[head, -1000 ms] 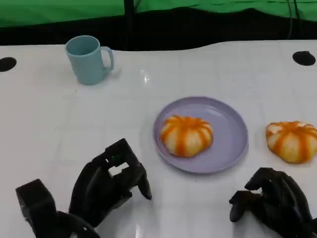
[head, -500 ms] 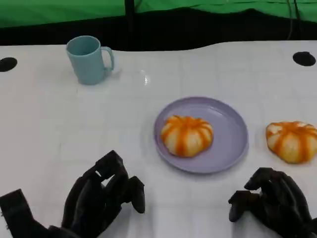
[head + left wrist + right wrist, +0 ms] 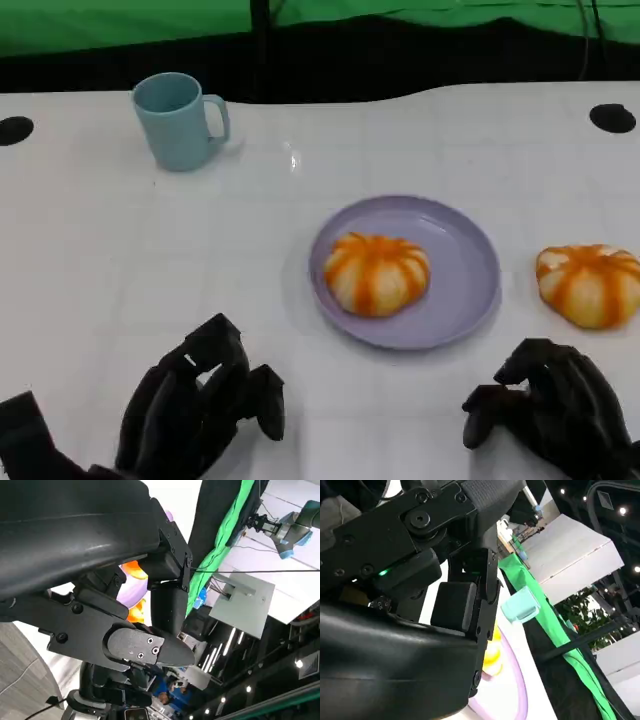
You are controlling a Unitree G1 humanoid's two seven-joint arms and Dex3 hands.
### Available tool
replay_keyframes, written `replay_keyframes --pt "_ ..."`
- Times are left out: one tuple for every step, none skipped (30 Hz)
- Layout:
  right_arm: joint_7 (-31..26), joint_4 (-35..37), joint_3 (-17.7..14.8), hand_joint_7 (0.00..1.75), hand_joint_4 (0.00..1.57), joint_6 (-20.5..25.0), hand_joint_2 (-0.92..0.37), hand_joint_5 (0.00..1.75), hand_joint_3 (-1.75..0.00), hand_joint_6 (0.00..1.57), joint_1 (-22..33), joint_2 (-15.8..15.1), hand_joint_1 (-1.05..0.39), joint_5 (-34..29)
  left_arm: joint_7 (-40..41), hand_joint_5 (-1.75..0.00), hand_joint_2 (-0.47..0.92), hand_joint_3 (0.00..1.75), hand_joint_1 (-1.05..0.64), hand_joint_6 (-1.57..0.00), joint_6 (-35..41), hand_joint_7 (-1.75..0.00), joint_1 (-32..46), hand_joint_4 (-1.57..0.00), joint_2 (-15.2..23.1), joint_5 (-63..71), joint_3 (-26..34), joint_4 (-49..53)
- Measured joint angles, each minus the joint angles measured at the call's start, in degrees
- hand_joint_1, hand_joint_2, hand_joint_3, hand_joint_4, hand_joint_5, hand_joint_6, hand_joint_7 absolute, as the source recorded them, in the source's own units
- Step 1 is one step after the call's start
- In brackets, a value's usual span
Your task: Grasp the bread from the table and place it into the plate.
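Head view, read from left to right. A light blue mug [image 3: 178, 120] stands at about 10 o'clock on the white counter [image 3: 90, 250], well apart from everything else. The left robot hand [image 3: 195, 405] hovers at 7 o'clock, its fingers curled inward with nothing visible between them; it touches no bread. At centre lies the lavender plate [image 3: 470, 270], and on its left half sits one bread roll [image 3: 377, 272], pale with orange stripes radiating from the crown. A second bread roll [image 3: 590, 284] of the same kind lies on the bare counter at 3 o'clock, just beside the plate's right rim but apart from it; this is judged to be the piece left to move. The right robot hand [image 3: 545, 410] sits at 5 o'clock, near and below that roll, fingers drawn in on nothing.

Handling, as a judgement: the roll looks light, soft and compressible, with a domed top and a flat base, so it should neither slip nor break, but a hard squeeze would dent it. The best hold is probably across the widest part of the dome, fingers on opposite flanks, closed only until they bear lightly. The right robot hand, being closest, would have to spread its fingers wider than the roll before descending.
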Motion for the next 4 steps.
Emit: replay_keyframes --pt "0.0 0.0 0.0 0.3 1.54 0.0 -0.79 0.75 -0.01 1.57 0.0 0.0 -1.04 0.0 0.0 -1.75 0.92 0.13 -0.7 -0.73 0.06 -1.61 -0.05 -0.93 0.0 0.01 0.05 0.03" --pt "0.0 0.0 0.0 0.3 1.54 0.0 -0.79 0.75 0.0 1.57 0.0 0.0 -1.04 0.0 -0.01 -1.75 0.92 0.13 -0.7 -0.73 0.14 -1.61 -0.08 -0.93 0.0 0.02 0.1 0.04" --pt "0.0 0.0 0.0 0.3 1.53 0.0 -0.79 0.76 0.0 1.57 0.0 0.0 -1.04 0.0 -0.01 -1.75 0.92 0.13 -0.7 -0.73 0.24 -1.61 -0.09 -0.93 0.0 0.02 0.16 0.05" --pt "0.0 0.0 0.0 0.31 1.53 0.0 -0.79 0.76 0.0 1.57 0.0 0.0 -1.04 0.0 -0.01 -1.75 0.92 0.12 -0.7 -0.74 0.36 -1.61 -0.1 -0.93 0.0 0.02 0.26 0.06"
